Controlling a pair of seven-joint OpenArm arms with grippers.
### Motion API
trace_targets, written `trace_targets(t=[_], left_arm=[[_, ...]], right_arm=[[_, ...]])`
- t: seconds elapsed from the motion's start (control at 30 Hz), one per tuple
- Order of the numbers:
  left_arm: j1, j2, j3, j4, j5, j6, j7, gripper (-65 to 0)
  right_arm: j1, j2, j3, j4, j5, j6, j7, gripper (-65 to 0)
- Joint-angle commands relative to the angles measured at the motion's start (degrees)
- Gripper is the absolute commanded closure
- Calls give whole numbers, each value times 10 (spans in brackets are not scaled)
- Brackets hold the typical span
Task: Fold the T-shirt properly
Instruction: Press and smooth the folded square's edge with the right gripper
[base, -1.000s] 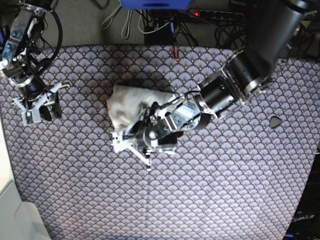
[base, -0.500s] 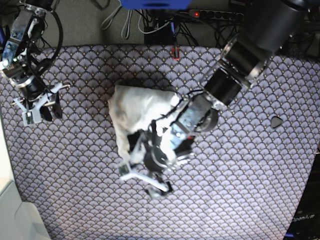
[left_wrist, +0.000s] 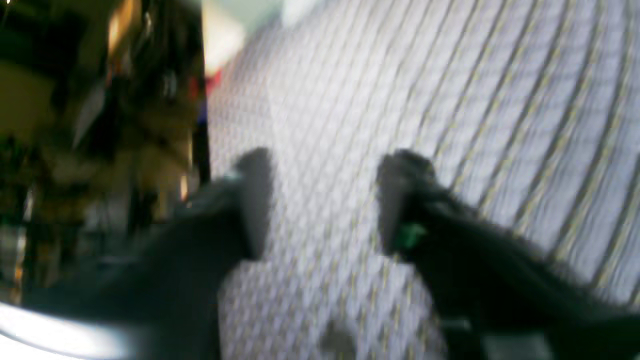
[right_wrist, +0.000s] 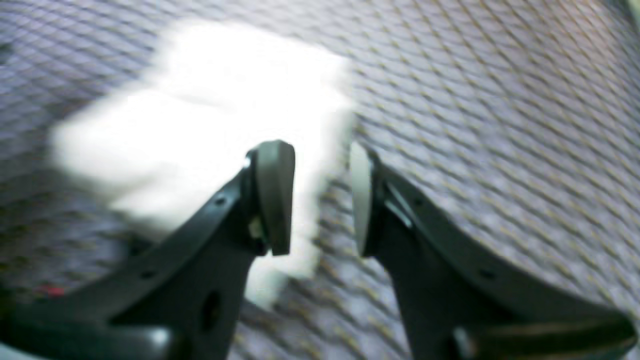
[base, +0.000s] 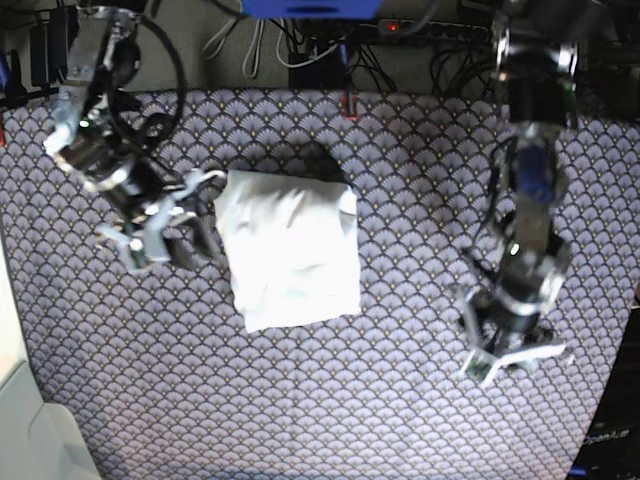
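- T-shirt (base: 290, 252): folded white block, centre-left of the base view, flat on the scallop-patterned cloth (base: 400, 400).
- Right gripper (base: 168, 228): left of frame, just beside the shirt's left edge. Wrist view shows its jaws parted with a clear gap, nothing between them.
- Left gripper (base: 512, 360): lower right of frame, well apart from the shirt. Wrist view is blurred; fingers (left_wrist: 402, 200) stand apart over bare cloth, holding nothing.
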Motion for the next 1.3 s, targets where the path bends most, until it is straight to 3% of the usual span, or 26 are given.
trace_targets(t=[0.0,0.07,0.17,0.4,0.83,1.03,1.17,1.27], left_arm=[[11,-4,-21,34,-2,3,-19,-148],[61,-8,-66,68,-2,3,-19,0],[126,-5,-127,111,-2,2,-19,-30],[252,-4,-200,163,-5,2,-18,-3],[322,-4,-233,166,-7,2,-19,-3],[325,-4,-233,166,-7,2,-19,-3],[325,-4,-233,166,-7,2,-19,-3],[325,-4,-233,165,-7,2,-19,-3]], right_arm=[[6,-2,-11,11,9,1,15,-187],[12,-16,-37,9,9,1,15,-187],[17,-26,-71,-6,8,1,16,-187],[36,-28,-145,-127,10,1,27,-186],[17,-23,-171,-361,9,1,226,-186],[27,-16,-170,-341,8,1,227,-186],[14,-16,-170,-257,8,1,224,-186],[13,-16,-170,-187,8,1,185,-186]])
